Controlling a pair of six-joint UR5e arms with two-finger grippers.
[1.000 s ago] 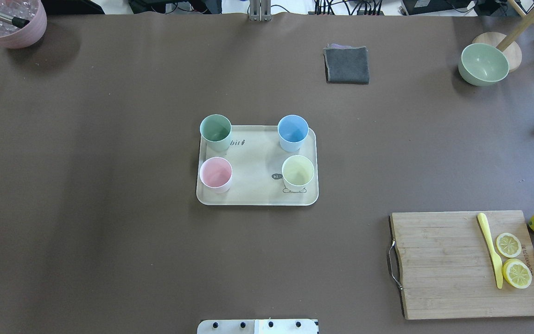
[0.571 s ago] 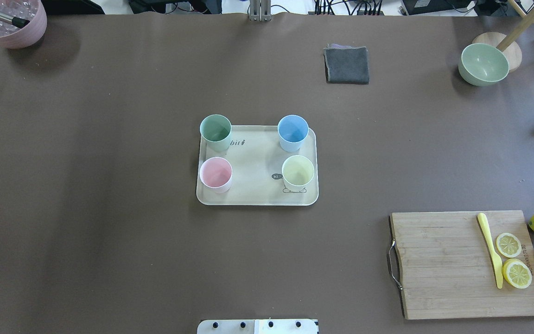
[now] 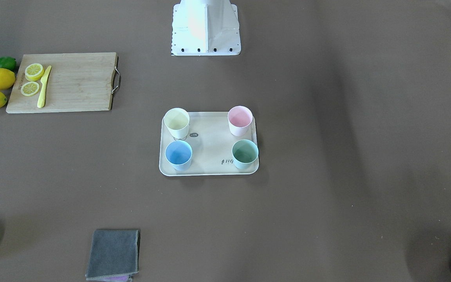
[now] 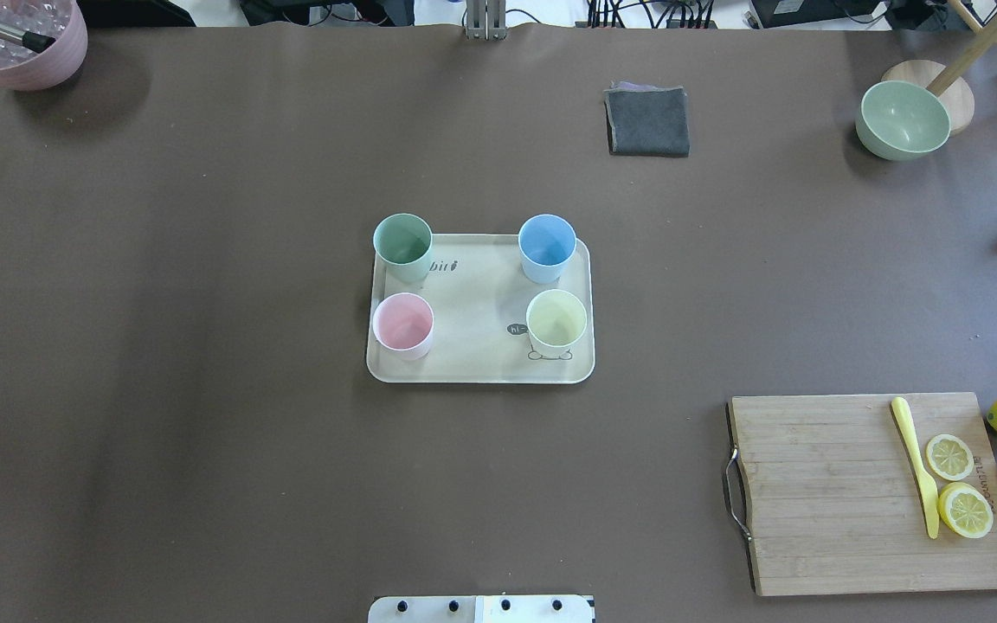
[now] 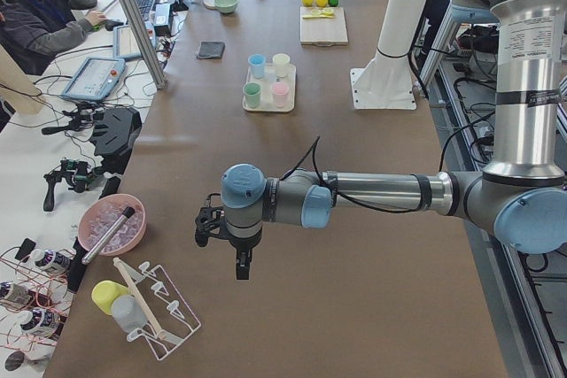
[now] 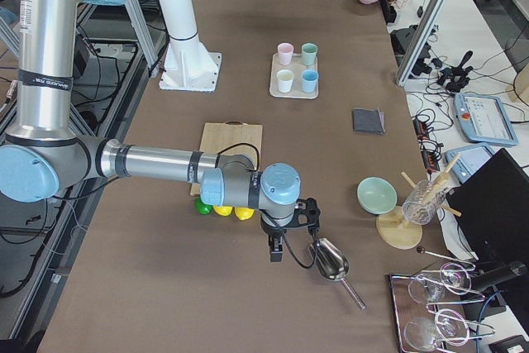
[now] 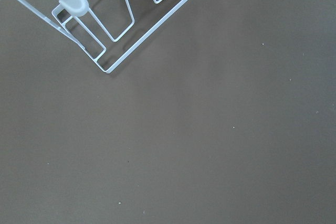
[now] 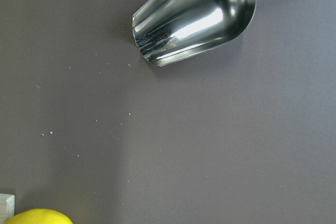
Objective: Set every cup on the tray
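The cream tray (image 4: 477, 303) lies at the table's middle. All four cups stand upright on it: mint green (image 4: 402, 242), light blue (image 4: 547, 242), pink (image 4: 402, 322) and pale yellow (image 4: 556, 320). The front-facing view shows the same tray (image 3: 210, 149) and cups. My left gripper (image 5: 241, 267) hangs over the table's left end, far from the tray. My right gripper (image 6: 275, 252) hangs over the right end near a metal scoop. Both show only in the side views, so I cannot tell if they are open or shut.
A wooden cutting board (image 4: 871, 493) with lemon slices and a yellow knife lies front right, lemons beside it. A grey cloth (image 4: 647, 121), a green bowl (image 4: 903, 119) and a pink pot (image 4: 18, 43) stand at the far side. A scoop (image 8: 199, 17) and a wire rack (image 7: 105, 19) lie below the wrists.
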